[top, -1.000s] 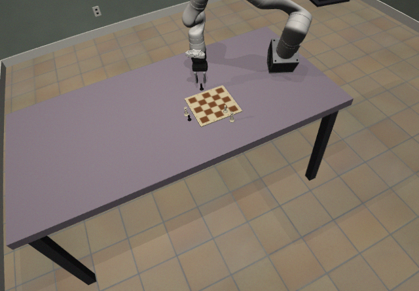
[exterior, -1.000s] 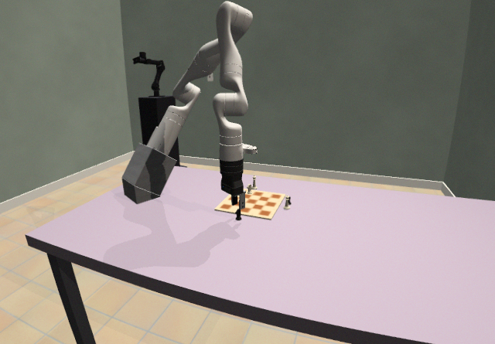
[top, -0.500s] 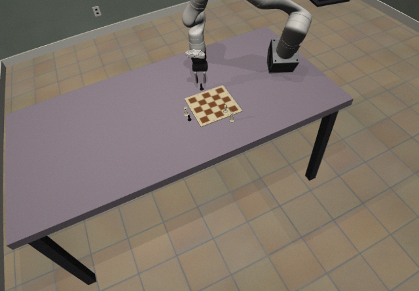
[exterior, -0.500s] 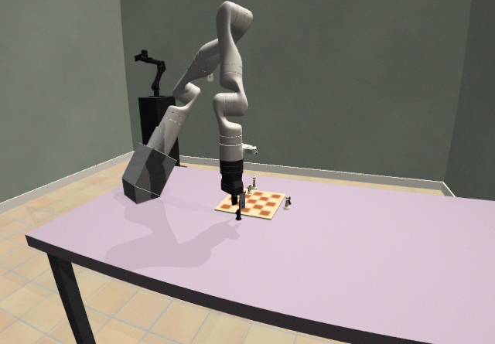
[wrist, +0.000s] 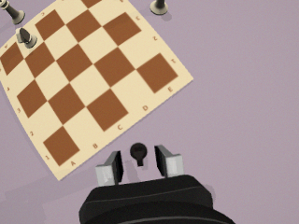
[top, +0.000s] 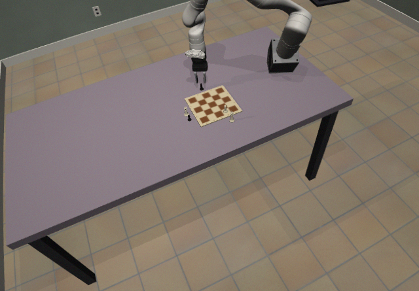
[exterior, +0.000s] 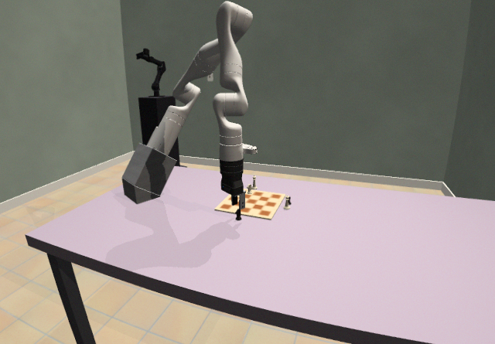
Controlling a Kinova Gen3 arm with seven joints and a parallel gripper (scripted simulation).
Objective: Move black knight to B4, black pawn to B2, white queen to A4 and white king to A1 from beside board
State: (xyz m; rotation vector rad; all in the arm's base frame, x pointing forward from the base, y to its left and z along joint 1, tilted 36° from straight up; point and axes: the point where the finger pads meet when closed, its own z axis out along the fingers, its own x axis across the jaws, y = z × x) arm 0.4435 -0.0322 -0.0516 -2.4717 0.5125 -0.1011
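Note:
The black knight stands upright on the table beside the board's row 1 edge. My gripper is open over it, fingertips about at its head, with a gap on each side in the wrist view. The white queen and the black pawn stand beside the board's E side. The pawn is outside the wrist view. The white king stands beyond row 5, near the A corner.
The board carries a white knight, upright on B5. A1, A4, B2 and B4 hold no piece. The queen and pawn stand close together.

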